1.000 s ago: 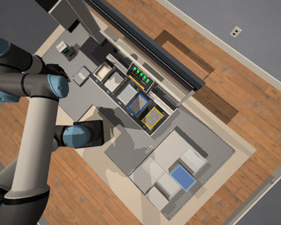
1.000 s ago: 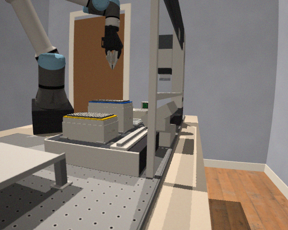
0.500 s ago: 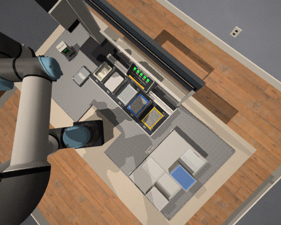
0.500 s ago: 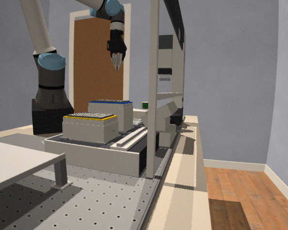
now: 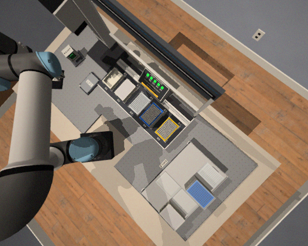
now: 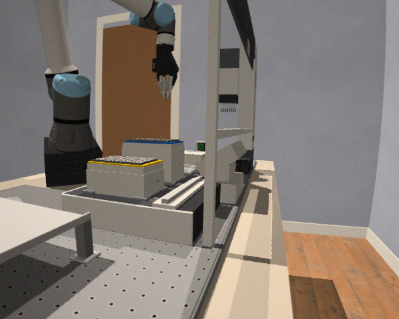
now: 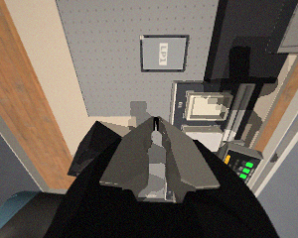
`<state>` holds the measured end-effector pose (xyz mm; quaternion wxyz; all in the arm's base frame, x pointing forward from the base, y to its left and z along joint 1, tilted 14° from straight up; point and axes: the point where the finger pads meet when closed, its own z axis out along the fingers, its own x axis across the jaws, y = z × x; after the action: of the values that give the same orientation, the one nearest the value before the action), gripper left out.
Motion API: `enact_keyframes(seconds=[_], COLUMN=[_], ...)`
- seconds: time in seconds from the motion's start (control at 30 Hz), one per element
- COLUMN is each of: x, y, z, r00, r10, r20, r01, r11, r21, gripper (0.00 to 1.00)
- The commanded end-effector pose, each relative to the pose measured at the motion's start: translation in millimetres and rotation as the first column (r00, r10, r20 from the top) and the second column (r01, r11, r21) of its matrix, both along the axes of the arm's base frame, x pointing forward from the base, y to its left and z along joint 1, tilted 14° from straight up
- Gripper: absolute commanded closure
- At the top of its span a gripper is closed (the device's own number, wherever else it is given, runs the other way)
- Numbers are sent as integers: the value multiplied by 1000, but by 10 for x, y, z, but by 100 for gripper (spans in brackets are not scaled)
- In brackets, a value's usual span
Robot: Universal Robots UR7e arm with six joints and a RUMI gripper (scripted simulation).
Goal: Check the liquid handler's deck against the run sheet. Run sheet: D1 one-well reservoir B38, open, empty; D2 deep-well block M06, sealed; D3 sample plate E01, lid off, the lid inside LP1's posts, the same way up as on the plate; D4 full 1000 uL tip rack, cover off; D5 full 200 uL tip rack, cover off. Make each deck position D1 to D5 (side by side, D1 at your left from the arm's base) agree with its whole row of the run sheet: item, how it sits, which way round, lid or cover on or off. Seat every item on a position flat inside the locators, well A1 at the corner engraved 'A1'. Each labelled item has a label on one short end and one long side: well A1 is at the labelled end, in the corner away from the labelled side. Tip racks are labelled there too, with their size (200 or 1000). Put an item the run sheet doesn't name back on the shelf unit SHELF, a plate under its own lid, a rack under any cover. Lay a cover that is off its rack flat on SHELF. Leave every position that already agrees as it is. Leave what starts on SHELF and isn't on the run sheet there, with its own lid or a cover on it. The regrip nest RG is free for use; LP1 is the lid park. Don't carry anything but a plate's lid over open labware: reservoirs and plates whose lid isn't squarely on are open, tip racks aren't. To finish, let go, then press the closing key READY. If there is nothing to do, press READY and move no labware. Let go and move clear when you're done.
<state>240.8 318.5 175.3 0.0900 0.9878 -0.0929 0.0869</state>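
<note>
My gripper [image 6: 165, 88] is shut and empty, pointing down high above the left end of the table; the wrist view shows its closed fingertips. On the deck, D1 holds an open cream reservoir [image 5: 112, 78]. D2 holds a white sealed block [image 5: 124, 89]. D3 holds a well plate with no lid [image 5: 139, 102]. D4 holds a blue-rimmed tip rack [image 5: 151, 114] and D5 a yellow-rimmed tip rack [image 5: 167, 128], both uncovered. The lid park LP1 [image 5: 89, 83] is a grey square left of D1; I cannot tell whether a lid lies in it. The READY key [image 5: 72, 55] is farther left.
A panel with a row of green lights [image 5: 154, 80] stands behind the deck, under the handler's gantry [image 6: 211, 119]. SHELF [image 5: 184, 188] at the right holds a white plate [image 5: 211, 176], a blue-topped rack [image 5: 200, 193] and several pale flat items. The arm's base [image 5: 95, 146] is beside the deck.
</note>
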Motion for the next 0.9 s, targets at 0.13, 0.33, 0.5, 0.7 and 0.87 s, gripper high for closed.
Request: enact_keyframes(seconds=[0.13, 0.33, 0.5, 0.7, 0.87], x=[57, 112, 158, 175, 184], y=[286, 577, 820, 907, 956], z=[-45, -95, -136, -150, -158], r00=[1000, 1000, 1000, 1000, 999], r10=[-26, -26, -26, -26, -45], r20=[6, 6, 6, 6, 10], r01=[26, 26, 26, 26, 45], r11=[1000, 1000, 1000, 1000, 999], r21=[4, 4, 4, 4, 7], gripper=[100, 100, 100, 100, 100])
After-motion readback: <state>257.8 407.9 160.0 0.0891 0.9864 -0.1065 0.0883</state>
